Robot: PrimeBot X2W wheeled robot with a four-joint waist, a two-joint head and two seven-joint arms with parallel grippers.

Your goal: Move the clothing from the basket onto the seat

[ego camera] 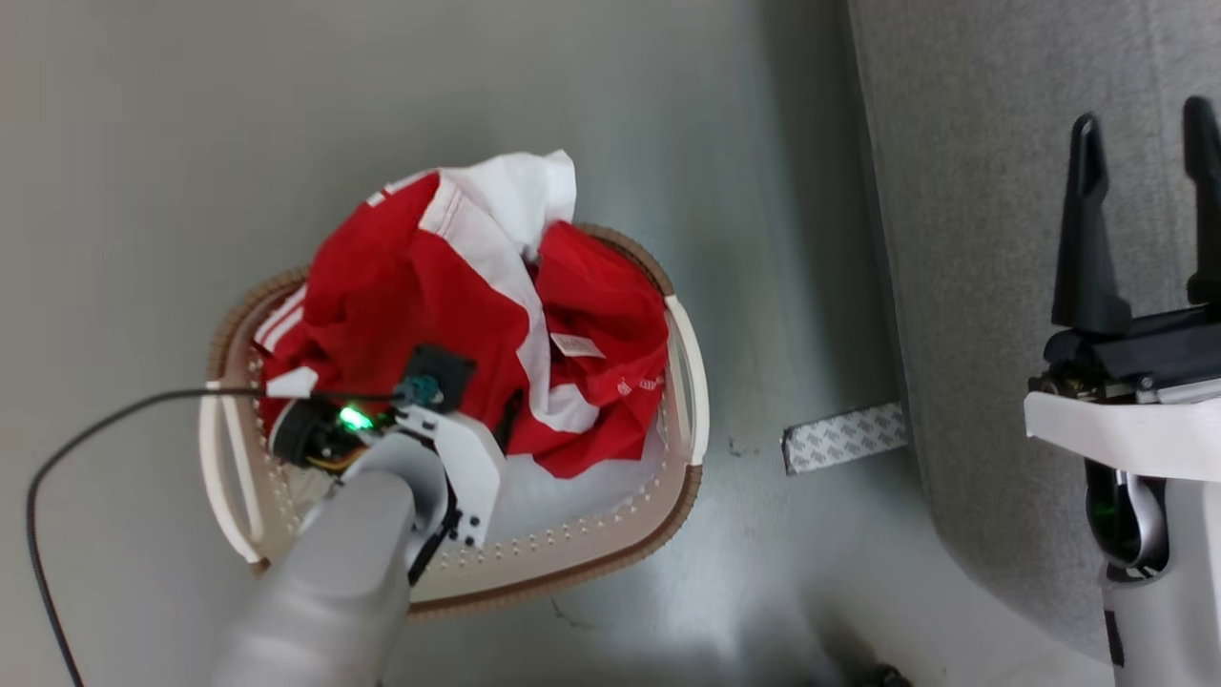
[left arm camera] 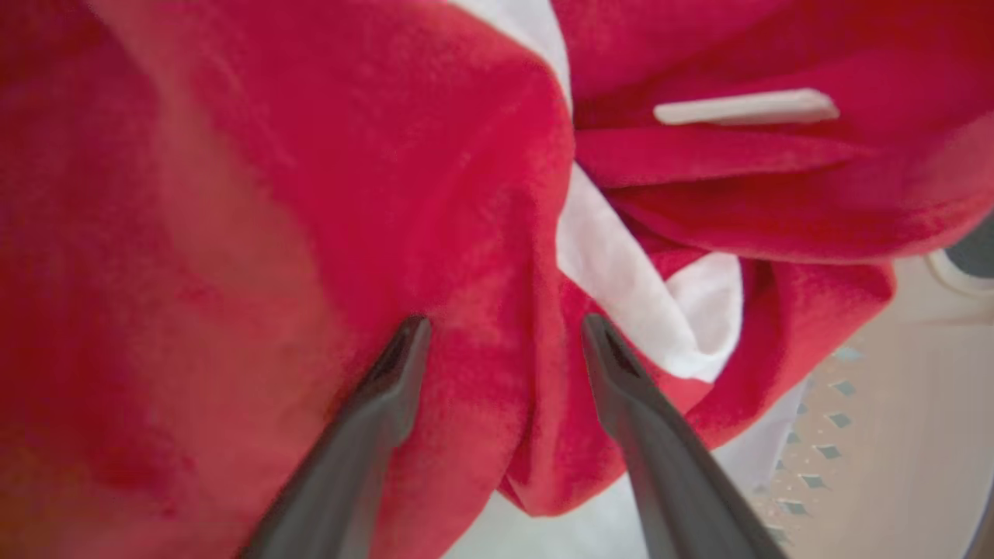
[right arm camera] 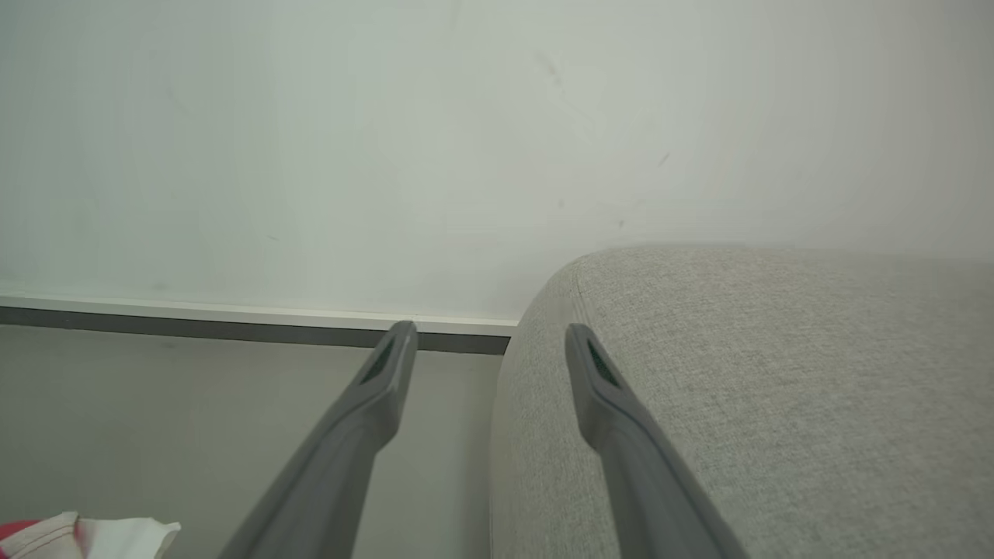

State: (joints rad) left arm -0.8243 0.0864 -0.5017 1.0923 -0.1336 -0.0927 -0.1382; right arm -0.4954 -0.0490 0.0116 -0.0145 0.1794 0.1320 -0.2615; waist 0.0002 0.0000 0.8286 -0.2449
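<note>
The clothing (ego camera: 401, 286), red with white panels and a small label, is heaped in the white basket (ego camera: 610, 558) on the floor and rises above its brown rim. My left arm reaches down into the basket from the lower left, and its fingers are just over the heap. In the left wrist view my left gripper (left arm camera: 505, 326) is open, its fingers just over the clothing (left arm camera: 311, 194) either side of a red fold. My right gripper (ego camera: 1143, 119) hangs open and empty over the grey seat (ego camera: 973, 239). In the right wrist view, my right gripper (right arm camera: 491, 332) is by the seat's (right arm camera: 776, 388) rounded edge.
A strip of patterned grey tape (ego camera: 844, 436) lies on the floor between basket and seat. A black cable (ego camera: 95, 420) loops from my left wrist out to the left. A pale wall with a dark baseboard (right arm camera: 233, 330) stands beyond the seat.
</note>
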